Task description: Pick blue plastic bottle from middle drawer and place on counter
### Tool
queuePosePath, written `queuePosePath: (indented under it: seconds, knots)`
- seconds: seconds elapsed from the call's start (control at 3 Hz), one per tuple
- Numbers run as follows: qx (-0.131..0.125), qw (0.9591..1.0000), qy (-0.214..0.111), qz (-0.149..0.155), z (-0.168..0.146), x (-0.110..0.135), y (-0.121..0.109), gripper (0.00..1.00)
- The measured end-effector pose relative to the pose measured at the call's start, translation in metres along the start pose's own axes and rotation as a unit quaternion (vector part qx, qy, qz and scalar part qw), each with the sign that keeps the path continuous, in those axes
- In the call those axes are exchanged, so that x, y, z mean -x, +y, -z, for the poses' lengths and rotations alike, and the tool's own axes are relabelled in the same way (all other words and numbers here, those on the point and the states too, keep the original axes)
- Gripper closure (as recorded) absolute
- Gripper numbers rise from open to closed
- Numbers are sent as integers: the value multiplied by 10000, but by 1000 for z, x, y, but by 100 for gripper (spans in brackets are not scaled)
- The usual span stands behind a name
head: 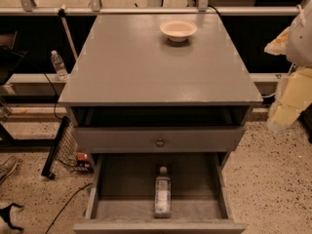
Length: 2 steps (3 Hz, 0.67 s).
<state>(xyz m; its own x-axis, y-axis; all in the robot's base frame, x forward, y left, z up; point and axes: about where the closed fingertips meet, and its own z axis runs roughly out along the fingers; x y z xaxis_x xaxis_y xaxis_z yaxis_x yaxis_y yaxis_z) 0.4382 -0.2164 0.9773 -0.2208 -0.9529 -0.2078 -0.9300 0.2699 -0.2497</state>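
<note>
Grey middle drawer holds the blue plastic bottle lying front-to-back, cap rearward; jaws far right (state unclear).

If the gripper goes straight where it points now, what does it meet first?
The gripper, right of the counter, seems to point down: probably the speckled floor first, though depth is unclear.

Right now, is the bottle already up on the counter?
No, the bottle lies in the open drawer below, the counter holds a bowl, and the gripper is off at the right edge.
</note>
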Motion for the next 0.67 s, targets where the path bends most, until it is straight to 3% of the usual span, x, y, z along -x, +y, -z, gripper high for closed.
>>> queuePosePath:
  seconds: [0.33, 0.67]
  knots:
    - [-1, 10000, 0, 0, 0, 0, 0, 0]
    - [-44, 9995, 129, -271, -10, 1, 1, 0]
